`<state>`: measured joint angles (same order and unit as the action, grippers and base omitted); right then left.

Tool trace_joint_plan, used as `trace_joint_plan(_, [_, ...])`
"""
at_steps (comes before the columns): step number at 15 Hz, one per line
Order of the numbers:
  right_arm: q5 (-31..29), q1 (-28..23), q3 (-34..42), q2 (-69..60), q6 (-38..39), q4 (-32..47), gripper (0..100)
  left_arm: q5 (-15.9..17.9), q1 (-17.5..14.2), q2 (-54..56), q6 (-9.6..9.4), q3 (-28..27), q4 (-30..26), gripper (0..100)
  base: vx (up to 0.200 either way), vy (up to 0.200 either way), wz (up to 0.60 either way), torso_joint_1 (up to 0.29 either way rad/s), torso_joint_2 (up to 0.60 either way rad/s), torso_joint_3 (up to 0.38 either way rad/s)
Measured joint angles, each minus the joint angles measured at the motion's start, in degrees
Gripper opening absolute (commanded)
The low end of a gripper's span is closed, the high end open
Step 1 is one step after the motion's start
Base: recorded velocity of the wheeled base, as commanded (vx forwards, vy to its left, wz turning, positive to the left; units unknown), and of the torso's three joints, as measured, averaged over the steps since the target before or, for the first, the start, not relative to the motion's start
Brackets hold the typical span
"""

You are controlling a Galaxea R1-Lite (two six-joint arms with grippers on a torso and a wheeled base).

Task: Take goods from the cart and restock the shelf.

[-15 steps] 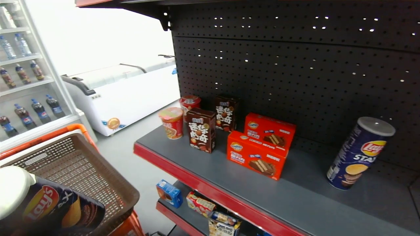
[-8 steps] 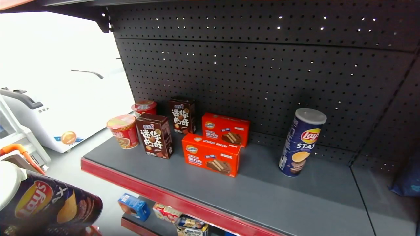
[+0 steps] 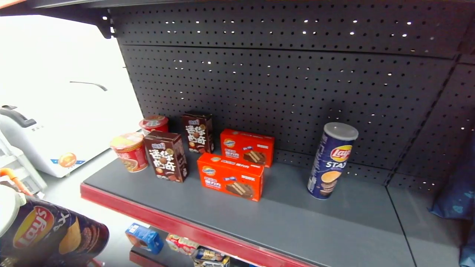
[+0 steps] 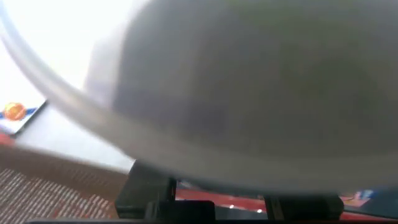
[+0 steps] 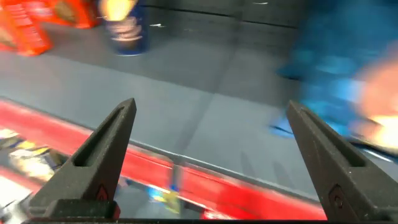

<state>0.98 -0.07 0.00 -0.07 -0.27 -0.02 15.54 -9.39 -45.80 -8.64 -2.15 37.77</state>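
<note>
**While L gripper (image 4: 224,202) is carrying chips can (image 3: 48,230), shelf (image 3: 297,222) gap is waiting**

Since it's hanging tilted low at robot's left w/ nothing under it, the chips can is prob. being clamped, not resting. R gripper (image 5: 210,106) is hovering over shelf's front edge, jaws gaping wide, holding nothing, so it's free to steady stock. Matching upright can (image 3: 331,161) is standing right of orange boxes (image 3: 230,181), so bare deck beside it is looking like the drop spot.
</note>
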Motion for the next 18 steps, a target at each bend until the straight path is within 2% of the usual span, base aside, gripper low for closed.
trace_joint_plan(3, [0.0,0.1,0.0,0.0,0.0,0.0,100,-0.4,-0.1,0.9,0.27,0.0,-0.1,0,0.000,0.000,-0.60,0.010,0.00,0.001])
trace_joint_plan(6, [0.0,0.1,0.0,0.0,0.1,0.0,100,-1.3,-0.1,1.3,0.49,0.2,-0.1,0,0.000,0.000,0.00,0.000,0.00,0.000])
trace_joint_plan(8, [0.0,0.0,0.0,0.0,0.1,0.0,100,-3.3,-0.2,1.4,0.55,0.7,0.0,0,0.000,0.000,0.00,0.000,0.00,0.000])
trace_joint_plan(9, [0.0,0.0,0.0,0.0,0.1,0.0,100,-5.5,-0.2,1.5,0.39,1.2,-0.2,0,0.000,0.000,0.00,0.000,0.00,0.000])
trace_joint_plan(11, [0.0,0.1,0.0,0.0,0.1,0.0,100,-7.7,-0.1,1.9,-0.09,1.7,-1.2,0,0.000,0.200,0.00,-0.007,0.00,0.005])
trace_joint_plan(12, [0.0,0.1,0.0,0.0,0.1,0.0,100,-8.0,-0.2,2.5,-0.57,1.8,-3.4,0,0.000,0.200,0.00,-0.012,0.00,0.012])
trace_joint_plan(15, [0.1,0.0,0.0,0.0,0.1,0.0,100,-8.0,0.0,6.3,-1.04,0.9,-12.9,0,0.000,0.000,0.00,0.000,0.00,0.000])
trace_joint_plan(18, [0.0,0.1,0.0,0.0,0.0,0.1,100,-7.7,2.6,14.3,-0.95,-1.1,-24.2,0,0.000,0.000,0.00,0.000,0.00,0.000])
